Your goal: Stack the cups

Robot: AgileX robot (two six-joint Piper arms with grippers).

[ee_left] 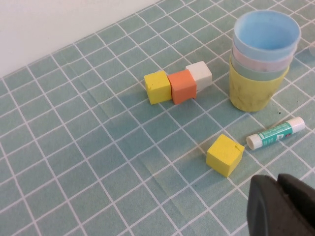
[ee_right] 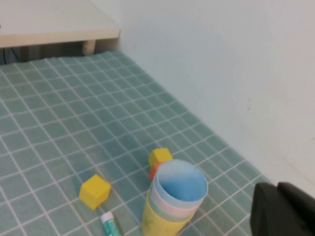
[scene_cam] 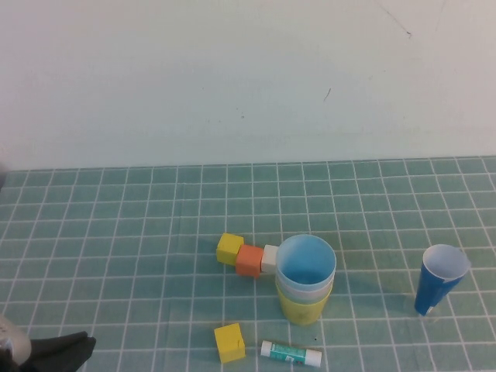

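cups [scene_cam: 305,280] nested, looks done | left tool [ee_left: 283,206] together, low near-left | right tool [ee_right: 284,210] together, near-right of stack | retreat clear, don't nudge

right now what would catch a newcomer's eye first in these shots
The stack of cups stands mid-table, light blue on top and yellow at the bottom. A row of yellow, orange and white blocks sits at its left side, and a dark blue cup stands alone at the right. The left pincer hangs low at the near-left; the right pincer hovers at the near-right.
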